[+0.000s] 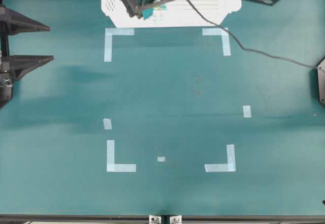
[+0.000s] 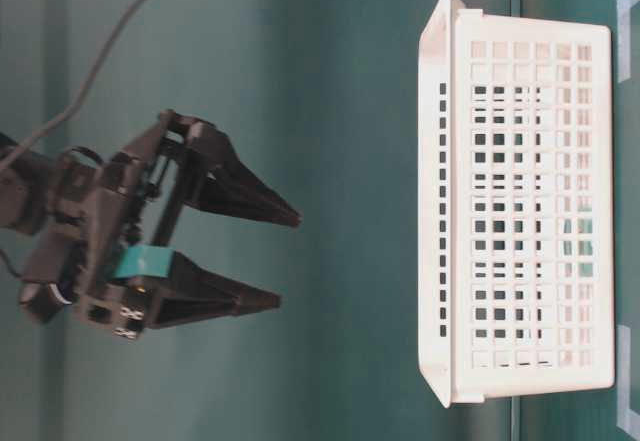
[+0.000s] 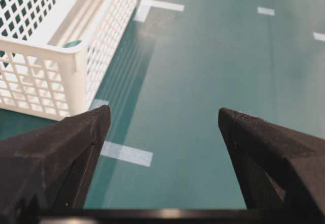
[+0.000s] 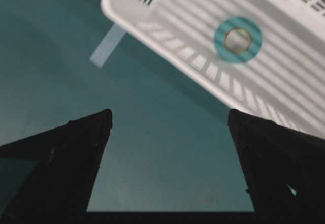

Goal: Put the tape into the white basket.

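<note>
I saw the tape (image 4: 237, 39) lying inside the white basket (image 4: 284, 89); my right gripper (image 4: 170, 125), wide and empty, needed only retreat toward 6 o'clock.

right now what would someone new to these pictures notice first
The white basket at the far edge of the green table stands out most, with the small teal tape lying flat on its ridged bottom. The right gripper hangs open above the basket's left part with nothing between its fingers. The left gripper is open too, off to the side over the bare table.
</note>
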Controlling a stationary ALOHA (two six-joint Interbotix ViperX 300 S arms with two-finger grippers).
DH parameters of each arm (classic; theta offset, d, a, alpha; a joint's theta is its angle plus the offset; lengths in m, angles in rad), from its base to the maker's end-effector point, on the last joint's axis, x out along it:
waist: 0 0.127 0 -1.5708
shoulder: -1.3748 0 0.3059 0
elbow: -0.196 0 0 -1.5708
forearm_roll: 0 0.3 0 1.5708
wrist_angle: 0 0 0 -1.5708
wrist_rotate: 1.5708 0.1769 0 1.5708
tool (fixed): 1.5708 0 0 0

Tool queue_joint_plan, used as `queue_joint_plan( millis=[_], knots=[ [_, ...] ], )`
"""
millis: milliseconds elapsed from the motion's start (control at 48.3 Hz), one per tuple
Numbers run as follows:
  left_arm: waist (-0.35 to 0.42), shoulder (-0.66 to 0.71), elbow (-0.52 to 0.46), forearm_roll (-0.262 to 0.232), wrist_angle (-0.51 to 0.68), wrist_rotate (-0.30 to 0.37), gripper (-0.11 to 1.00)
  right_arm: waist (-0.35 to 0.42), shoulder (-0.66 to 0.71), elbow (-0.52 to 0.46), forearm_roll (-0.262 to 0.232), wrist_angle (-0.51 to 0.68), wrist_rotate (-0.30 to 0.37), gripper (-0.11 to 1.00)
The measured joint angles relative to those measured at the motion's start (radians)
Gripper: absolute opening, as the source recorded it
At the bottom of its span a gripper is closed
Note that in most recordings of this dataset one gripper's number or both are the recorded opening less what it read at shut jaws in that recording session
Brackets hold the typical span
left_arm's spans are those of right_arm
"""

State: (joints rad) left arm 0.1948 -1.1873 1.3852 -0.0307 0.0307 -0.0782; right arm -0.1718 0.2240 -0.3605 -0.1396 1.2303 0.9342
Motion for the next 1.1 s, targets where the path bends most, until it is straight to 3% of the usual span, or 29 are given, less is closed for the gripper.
queue_joint_plan(
  millis=[621, 828, 1097],
  knots=[
    [0.0, -0.009, 0.0, 0.002, -0.002, -0.08, 0.76, 0.121, -0.078, 0.005, 0.0, 0.034, -0.164, 0.98],
    [0.0, -0.046, 0.0, 0.002, 0.0, -0.083, 0.76, 0.12, -0.143, 0.098, -0.015, 0.043, -0.167, 0.98],
    [0.0, -0.08, 0.0, 0.0, 0.0, -0.081, 0.76, 0.141, -0.302, 0.295, -0.018, -0.133, -0.169, 0.98]
  ],
)
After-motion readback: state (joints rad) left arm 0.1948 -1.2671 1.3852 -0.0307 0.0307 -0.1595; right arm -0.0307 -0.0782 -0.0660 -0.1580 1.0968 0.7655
